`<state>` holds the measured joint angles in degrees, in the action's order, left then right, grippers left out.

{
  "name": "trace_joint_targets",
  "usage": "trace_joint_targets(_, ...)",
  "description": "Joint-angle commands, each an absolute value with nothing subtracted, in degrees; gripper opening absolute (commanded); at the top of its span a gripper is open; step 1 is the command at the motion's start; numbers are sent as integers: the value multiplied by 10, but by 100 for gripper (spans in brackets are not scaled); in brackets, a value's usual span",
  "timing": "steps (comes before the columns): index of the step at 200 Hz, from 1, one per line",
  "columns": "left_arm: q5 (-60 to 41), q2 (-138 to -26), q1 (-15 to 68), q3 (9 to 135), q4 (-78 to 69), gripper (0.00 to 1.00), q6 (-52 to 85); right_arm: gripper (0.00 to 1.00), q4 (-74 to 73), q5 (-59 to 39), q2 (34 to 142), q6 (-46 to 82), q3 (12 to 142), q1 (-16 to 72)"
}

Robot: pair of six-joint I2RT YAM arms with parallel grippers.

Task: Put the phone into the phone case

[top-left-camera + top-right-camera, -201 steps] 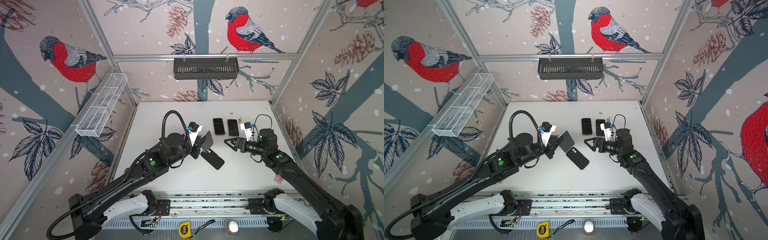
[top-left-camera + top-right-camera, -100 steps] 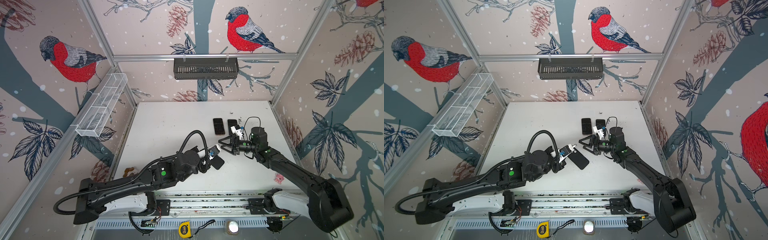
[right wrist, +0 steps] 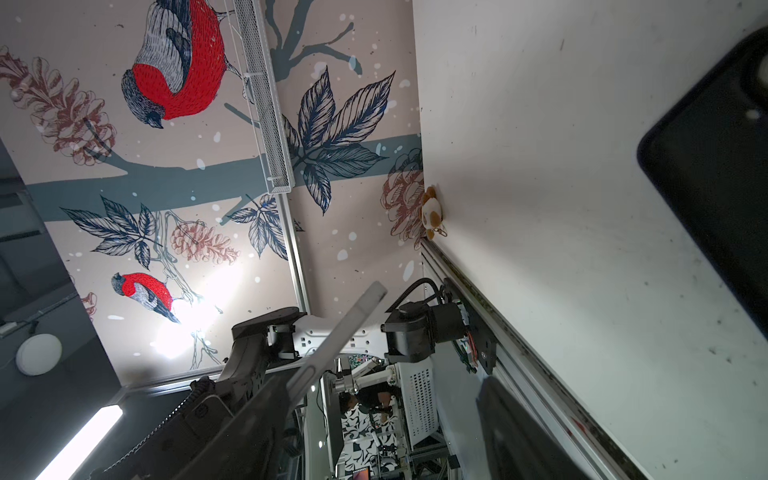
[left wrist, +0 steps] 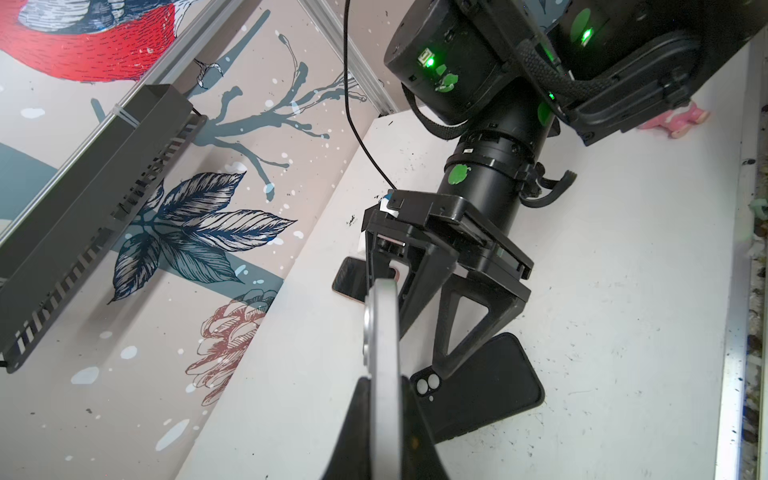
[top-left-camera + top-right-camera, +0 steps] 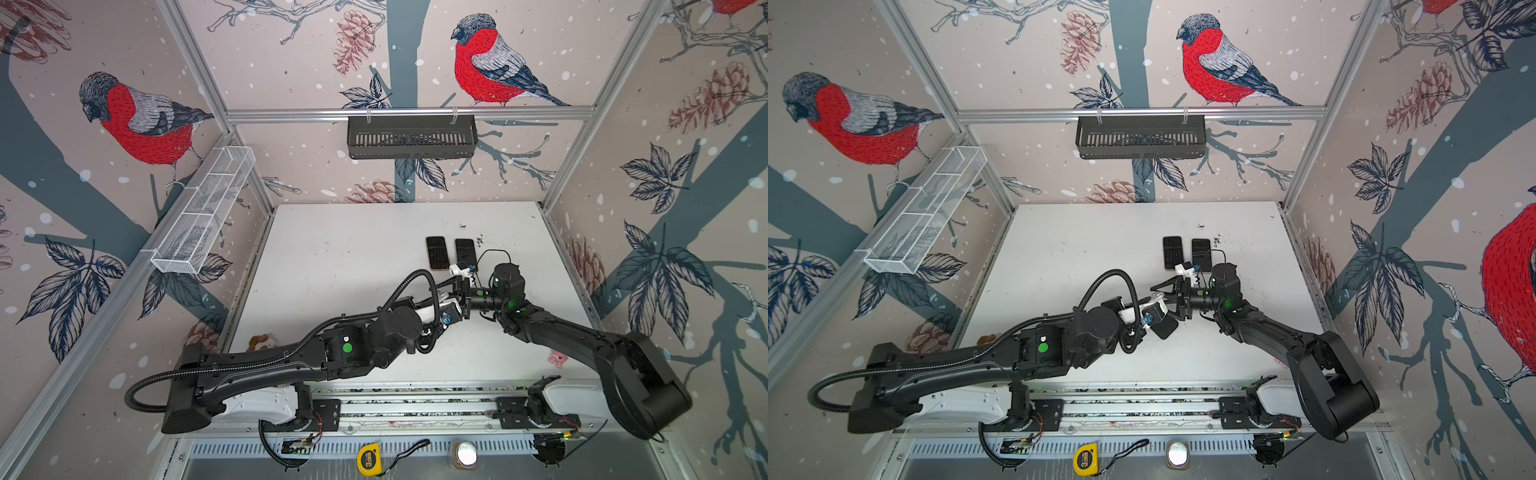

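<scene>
My left gripper (image 4: pixel 384 380) is shut on the phone (image 4: pixel 382 332), a thin silver slab seen edge-on and held off the table. In the right wrist view the phone (image 3: pixel 345 328) slants up between the fingers of my right gripper (image 3: pixel 386 386). The right gripper (image 4: pixel 424 349) is open, its jaws either side of the phone's free end with a gap on one side. The black phone case (image 4: pixel 478 390) lies flat on the white table (image 5: pixel 332 257) just beneath both grippers, camera cut-out showing. In a top view the case (image 5: pixel 1165 328) peeks out under the left gripper (image 5: pixel 1152 309).
Two dark phones (image 5: pixel 437 252) (image 5: pixel 465 251) lie side by side behind the right gripper (image 5: pixel 451 297). A small plush toy (image 5: pixel 262 341) sits at the table's left edge, a pink item (image 5: pixel 557 358) near the right front. A black basket (image 5: pixel 411 137) hangs on the back wall.
The left arm has stretched right and carried the phone over the case. The right gripper has moved left to meet it and its jaws have narrowed round the phone's end.
</scene>
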<state>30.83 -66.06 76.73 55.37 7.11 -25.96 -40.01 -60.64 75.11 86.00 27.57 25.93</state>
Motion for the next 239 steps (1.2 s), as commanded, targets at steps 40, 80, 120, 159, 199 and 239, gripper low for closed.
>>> trace_joint_targets(40,298,-659,800,549,36,0,-295,75,-474,-637,750,893,270,231)
trace_joint_targets(80,314,-660,809,542,33,0,-301,73,-439,-645,747,873,285,247)
trace_joint_targets(120,352,-674,827,537,1,0,-344,69,-436,-650,751,873,278,269)
trace_joint_targets(159,390,-688,844,522,-40,0,-391,60,-457,-648,749,889,276,272)
trace_joint_targets(199,413,-695,859,501,-82,0,-428,47,-496,-650,755,914,277,273)
trace_joint_targets(239,422,-704,868,476,-141,0,-476,35,-535,-656,760,939,275,274)
